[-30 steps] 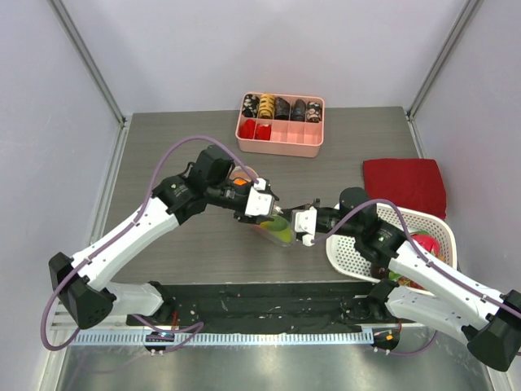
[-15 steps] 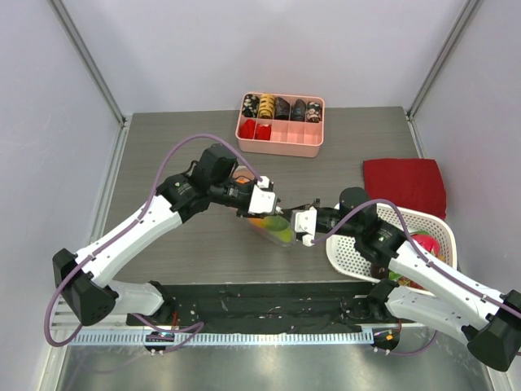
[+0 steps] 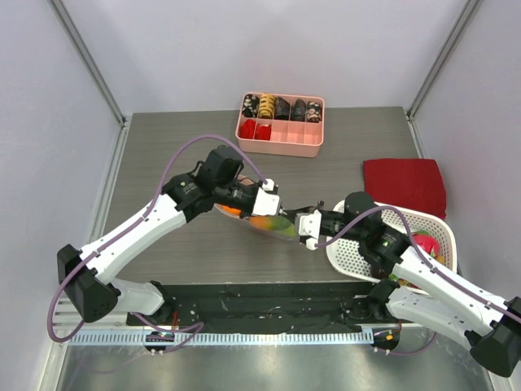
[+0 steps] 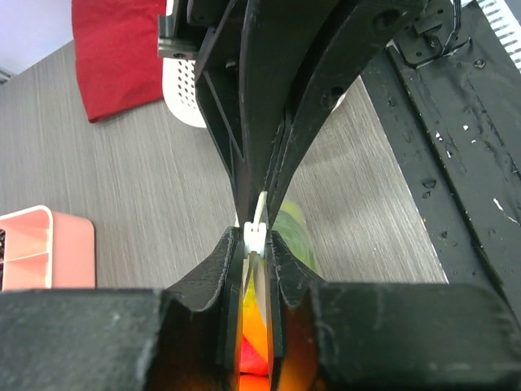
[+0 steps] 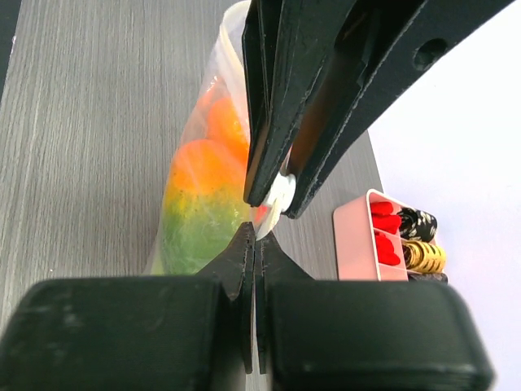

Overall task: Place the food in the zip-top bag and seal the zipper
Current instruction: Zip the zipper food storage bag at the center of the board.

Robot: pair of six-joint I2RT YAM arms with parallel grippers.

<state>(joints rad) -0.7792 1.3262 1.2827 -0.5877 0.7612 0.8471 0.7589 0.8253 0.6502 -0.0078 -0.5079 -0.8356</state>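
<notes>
The zip-top bag (image 3: 262, 221) hangs from both grippers over the table, with the food inside it: orange fruits (image 5: 200, 165) above a green pear (image 5: 195, 228). My left gripper (image 3: 271, 204) is shut on the zipper (image 4: 255, 235), its whitish strip pinched between the fingertips, with orange and red showing through the bag below. My right gripper (image 3: 306, 227) is shut on the bag's edge (image 5: 262, 221), just in front of the left fingers (image 5: 269, 122). The green pear (image 4: 295, 235) shows beyond the left jaws.
A pink compartment tray (image 3: 281, 145) with dark and red rolled-up cloth items stands at the back. A red cloth (image 3: 404, 186) lies at the right. A white perforated basket (image 3: 354, 254) holding more toy fruit (image 3: 426, 244) sits under the right arm. A black mat (image 3: 260, 303) covers the near edge.
The left gripper has closed down onto the bag's top and shifted slightly right. The bag has swung to lie more sideways below the two grippers. The right gripper stays shut.
</notes>
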